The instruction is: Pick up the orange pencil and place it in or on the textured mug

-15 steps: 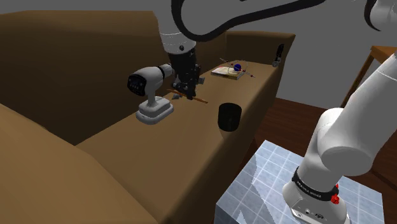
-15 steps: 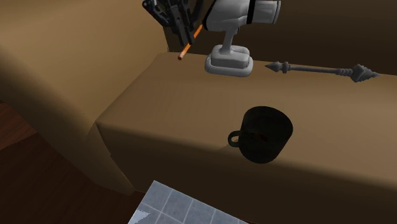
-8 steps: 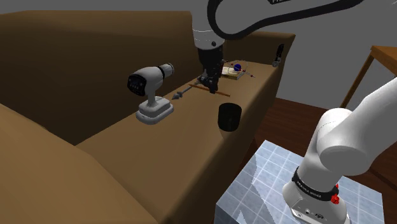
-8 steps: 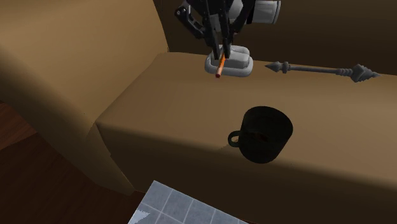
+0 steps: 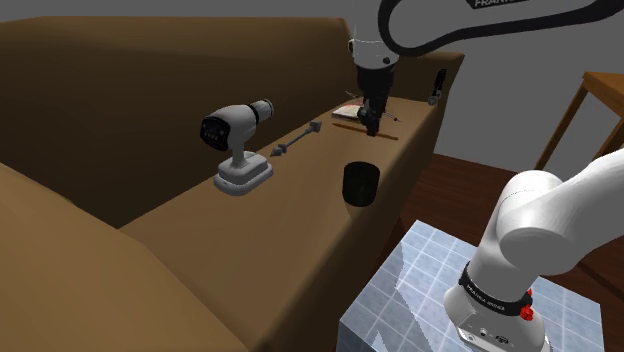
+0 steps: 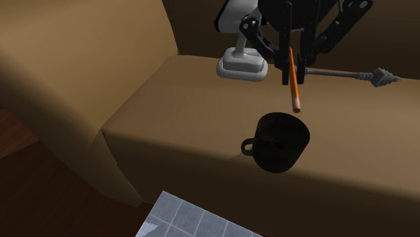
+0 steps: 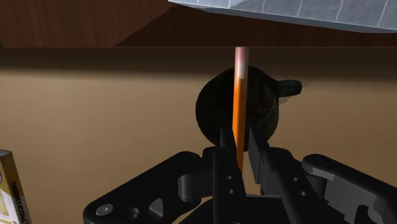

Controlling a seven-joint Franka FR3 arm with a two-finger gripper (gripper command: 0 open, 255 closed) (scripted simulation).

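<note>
The orange pencil (image 6: 293, 84) is nearly level, clasped between the black fingers of my gripper (image 6: 294, 75), which is shut on it. One end hovers just above and behind the rim of the dark mug (image 6: 281, 143), apart from it. In the wrist view the pencil (image 7: 240, 95) runs from the gripper (image 7: 236, 137) across the mug's (image 7: 213, 111) dark opening, whose handle sticks out to one side. In the shoulder view the gripper (image 5: 371, 122) hangs over the brown ledge (image 5: 300, 210), beyond the mug (image 5: 361, 183).
A white drill-shaped tool (image 5: 238, 145) stands on the ledge left of the mug. A dark double-ended rod (image 6: 343, 74) lies behind it. A flat book (image 5: 352, 112) and a dark upright object (image 5: 437, 86) sit at the far end. My tiled stand (image 5: 440, 290) is below.
The arm has swung from beside the white tool toward the shoulder view's right, carrying the pencil to above the mug. The pencil has stayed nearly level.
</note>
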